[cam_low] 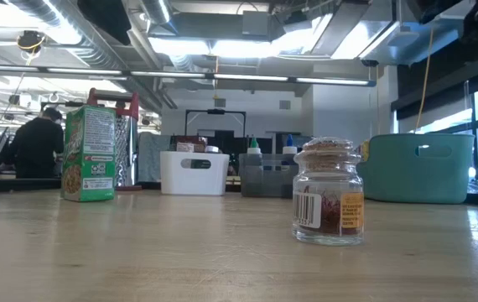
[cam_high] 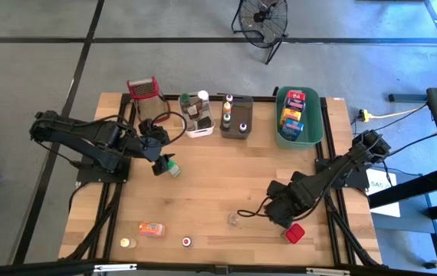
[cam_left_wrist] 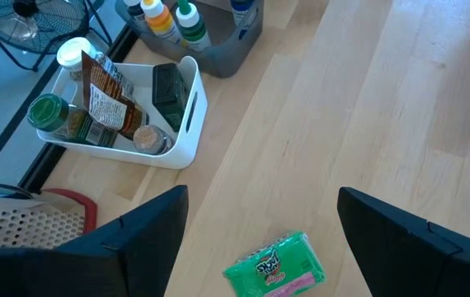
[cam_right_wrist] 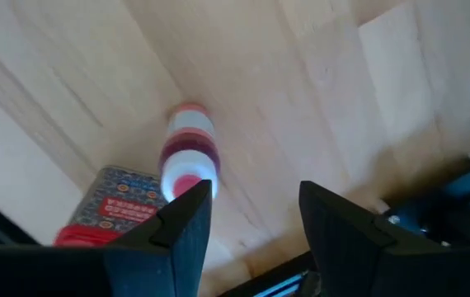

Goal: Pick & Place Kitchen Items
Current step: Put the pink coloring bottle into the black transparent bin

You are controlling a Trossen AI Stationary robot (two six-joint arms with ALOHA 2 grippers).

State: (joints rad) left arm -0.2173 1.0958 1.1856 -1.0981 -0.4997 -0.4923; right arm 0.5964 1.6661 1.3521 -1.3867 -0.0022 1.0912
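Kitchen items lie scattered along the counter's (cam_high: 226,192) near edge: an orange box (cam_high: 152,228), two tiny jars and, further in, a clear cork-topped jar (cam_low: 329,193). At near right, the right claw (cam_high: 284,221) hangs low beside a red box (cam_high: 295,232), fingers apart with nothing between them; a small red-and-white capped bottle (cam_right_wrist: 190,153) lies just outside one finger, next to that box. Further back on the left, the left claw (cam_high: 161,165) hovers with fingers spread wide over a green box (cam_left_wrist: 276,268), which stands upright on the counter. The box sits just ahead of the gap, its top face running roughly across it, but the lower right arm looks better placed for the next pick. At the far edge wait the white tub (cam_high: 198,123), grey tub (cam_high: 236,129) and green tub (cam_high: 317,126).
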